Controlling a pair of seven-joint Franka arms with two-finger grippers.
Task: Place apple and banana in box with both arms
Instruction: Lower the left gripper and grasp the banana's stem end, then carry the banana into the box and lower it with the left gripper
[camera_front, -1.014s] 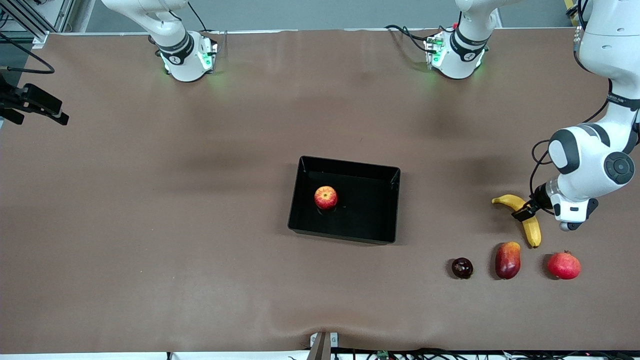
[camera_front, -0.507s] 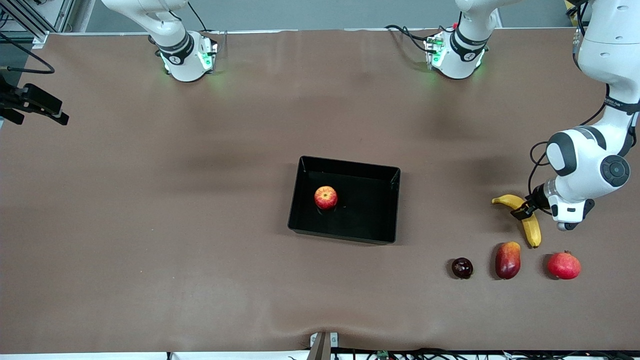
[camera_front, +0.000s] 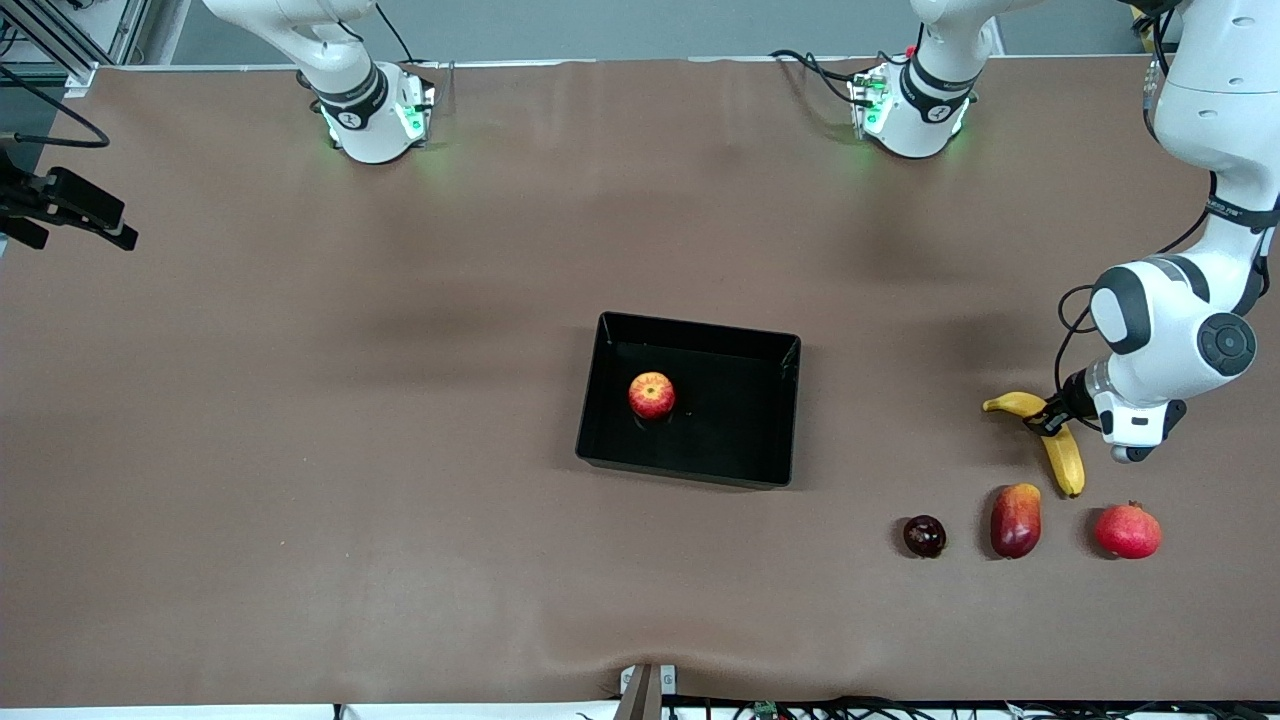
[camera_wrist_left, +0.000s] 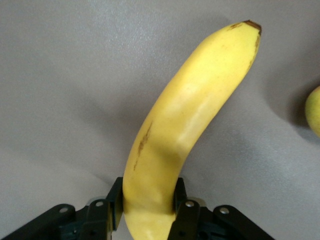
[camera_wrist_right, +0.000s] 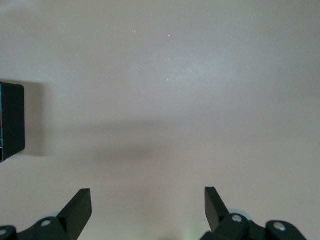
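Yellow and curved, the banana (camera_front: 1046, 436) lies on the brown table (camera_front: 300, 450) toward the left arm's end, and your left gripper (camera_front: 1047, 418) is clamped around its middle; in the left wrist view you can see the two black fingers (camera_wrist_left: 186, 210) pressed against either side of the banana (camera_wrist_left: 180, 130), which rests on the tabletop. Your apple (camera_front: 651, 394) sits inside the box (camera_front: 780, 420), the glossy black tray near the middle of the table, well apart from the banana. Nearer to the front camera than the banana you have a row of three other fruits: a dark plum (camera_front: 924, 536), a mango (camera_front: 1016, 519) and a pomegranate (camera_front: 1128, 531), the mango just beside the banana's nearer tip. Your right gripper (camera_wrist_right: 147, 210) waits above bare table with its fingers spread wide and nothing between them; a corner of the box (camera_wrist_right: 11, 122) shows at the edge of the right wrist view.
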